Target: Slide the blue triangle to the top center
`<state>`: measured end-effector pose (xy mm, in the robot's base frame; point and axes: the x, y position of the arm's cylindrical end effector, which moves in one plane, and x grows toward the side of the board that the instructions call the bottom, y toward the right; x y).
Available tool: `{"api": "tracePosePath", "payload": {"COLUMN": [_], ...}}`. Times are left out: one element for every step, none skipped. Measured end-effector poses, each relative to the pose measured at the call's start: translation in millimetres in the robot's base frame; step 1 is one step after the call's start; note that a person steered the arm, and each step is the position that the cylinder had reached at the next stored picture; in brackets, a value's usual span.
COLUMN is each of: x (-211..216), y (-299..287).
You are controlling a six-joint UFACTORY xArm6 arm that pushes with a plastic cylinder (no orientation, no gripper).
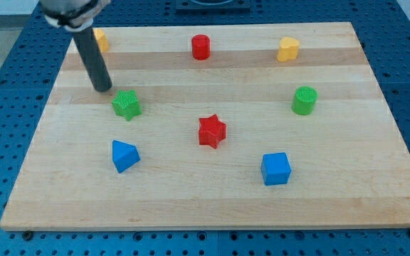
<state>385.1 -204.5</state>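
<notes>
The blue triangle (124,156) lies on the wooden board (191,206) at the lower left. My tip (103,88) rests on the board near the upper left, well above the blue triangle and just up-left of the green star (127,104). The tip touches no block. A red cylinder (201,47) stands at the top center of the board.
A red star (211,131) sits mid-board. A blue cube (275,168) is at the lower right, a green cylinder (305,100) at the right, a yellow heart-like block (287,49) at the top right. A yellow block (101,39) is partly hidden behind the rod.
</notes>
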Motion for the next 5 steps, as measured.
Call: {"api": "tracePosePath", "payload": {"x": [58.4, 101.1, 105.5, 145.6, 145.6], "y": [-1.6, -1.6, -1.5, 13.3, 13.4]}}
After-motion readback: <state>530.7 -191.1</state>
